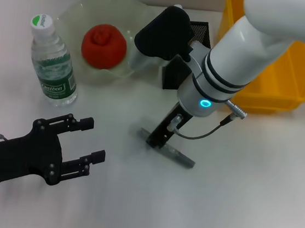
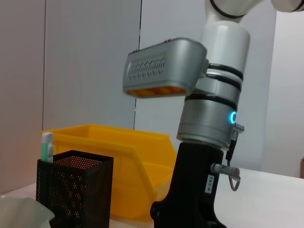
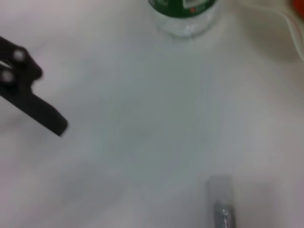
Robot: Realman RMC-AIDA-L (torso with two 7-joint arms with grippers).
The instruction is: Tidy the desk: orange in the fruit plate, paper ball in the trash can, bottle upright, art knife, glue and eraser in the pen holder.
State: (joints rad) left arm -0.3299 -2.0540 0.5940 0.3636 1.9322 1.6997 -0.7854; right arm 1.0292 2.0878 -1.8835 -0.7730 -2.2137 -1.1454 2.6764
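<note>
The bottle (image 1: 52, 64) stands upright at the left. Behind it the orange (image 1: 104, 45) lies in the pale fruit plate (image 1: 76, 9). The grey art knife (image 1: 178, 155) lies flat mid-table, and my right gripper (image 1: 158, 139) is down on its left end. Its tip (image 3: 221, 202) shows in the right wrist view. The black mesh pen holder (image 2: 76, 190) holds a white and green stick (image 2: 46, 147); I cannot tell if it is the glue. My left gripper (image 1: 92, 139) hovers open and empty at the front left. No paper ball or eraser is in view.
A yellow bin (image 1: 280, 79) stands at the back right, beside the pen holder (image 1: 199, 31). My right arm (image 2: 209, 123) hides part of the holder in the head view. Bare white table lies between my two grippers and along the front.
</note>
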